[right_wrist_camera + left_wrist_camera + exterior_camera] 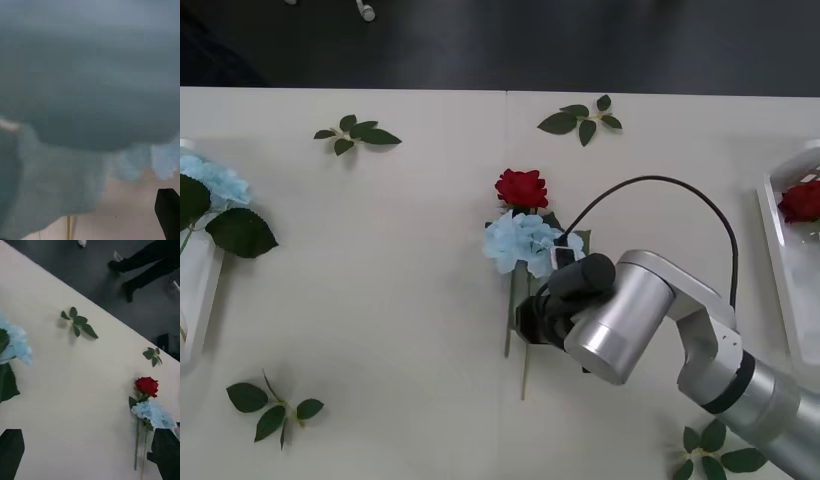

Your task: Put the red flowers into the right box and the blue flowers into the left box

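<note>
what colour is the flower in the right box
Red, seen best in the front view.

Before you: a pale worktop [400,330] with a seam running front to back near its middle. At centre lie a red flower [521,188] and a blue flower [521,242], blooms touching, stems side by side toward you. Loose leaf sprigs [358,133] lie scattered around. The left box [202,290] and right box [780,270] sit at opposite edges.

red rose [522,188], pale blue bloom [518,242], seemingly black fingers [169,210]
</note>
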